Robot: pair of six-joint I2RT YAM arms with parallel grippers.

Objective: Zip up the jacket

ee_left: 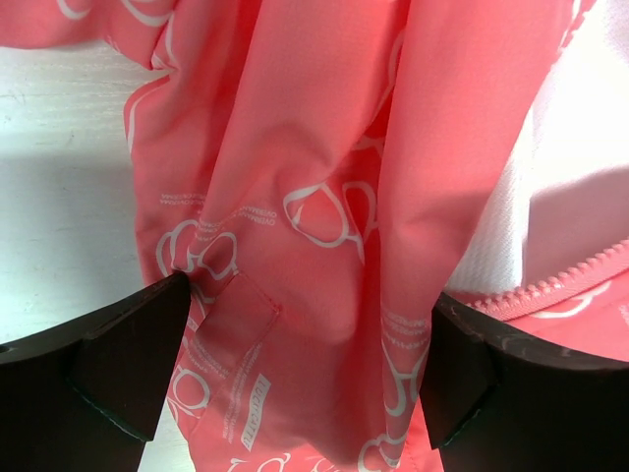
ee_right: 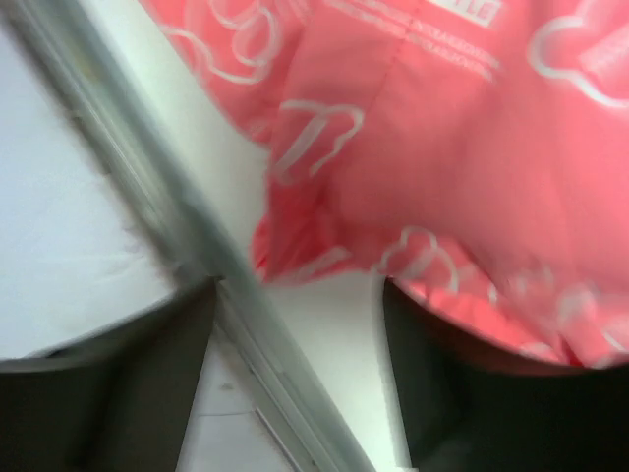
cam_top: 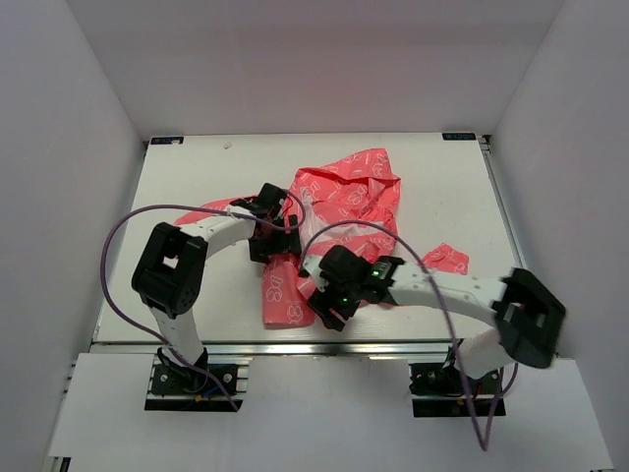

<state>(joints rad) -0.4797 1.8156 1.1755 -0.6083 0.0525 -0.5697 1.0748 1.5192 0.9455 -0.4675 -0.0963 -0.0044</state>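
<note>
One jacket (cam_top: 344,202), two arms, two purple cables (cam_top: 138,214), one white surface (cam_top: 187,177). The jacket lies crumpled at the middle of the surface with its bulk toward the far side. One long fold (cam_top: 280,295) runs down to the near edge, and a small flap (cam_top: 447,259) lies out to the right.

The left arm (cam_top: 221,231) reaches in from the left, and the left jaws sit over the jacket's left side, where the long fold begins. The left wrist view shows them wide apart, two dark fingers (ee_left: 118,359) at the bottom corners, with a thick bunch of pink cloth filling the gap between them. The left finger's tip touches a fold. The right finger lies against the cloth, beside a run of pink zipper teeth (ee_left: 565,285) and a patch of white lining (ee_left: 550,138). Nothing is pinched.

The right arm (cam_top: 442,290) comes in from the right, and the right jaws hang at the near edge, just right of the long fold's end. The right wrist view is blurred, yet it shows them open with nothing held. Between the fingers (ee_right: 108,393) are bare surface and the metal rail (ee_right: 206,246) of the near edge. The jacket's hem lies just ahead of the gap and over the tip of the right-hand finger; I cannot tell whether it touches.
</note>
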